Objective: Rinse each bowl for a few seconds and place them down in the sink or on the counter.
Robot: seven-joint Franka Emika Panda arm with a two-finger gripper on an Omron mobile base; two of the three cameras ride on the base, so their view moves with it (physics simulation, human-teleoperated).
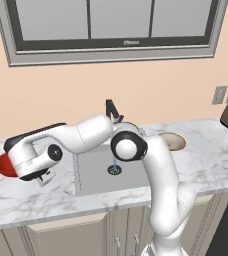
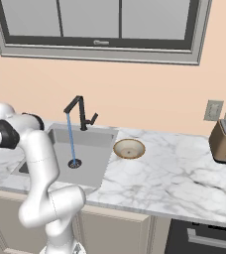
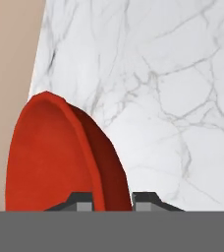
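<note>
Red bowl (image 3: 60,157) sits pinched by its rim between the gripper (image 3: 113,199) tips, over the counter (image 3: 173,98) (tap already running), so next comes carrying it under that stream.

1. My arm (image 1: 151,170) rises at the counter front, elbow bent, forearm reaching far out to its left.
2. My gripper (image 3: 112,199) sits low, jaws closed narrowly on the red bowl's (image 3: 60,157) rim.
</note>
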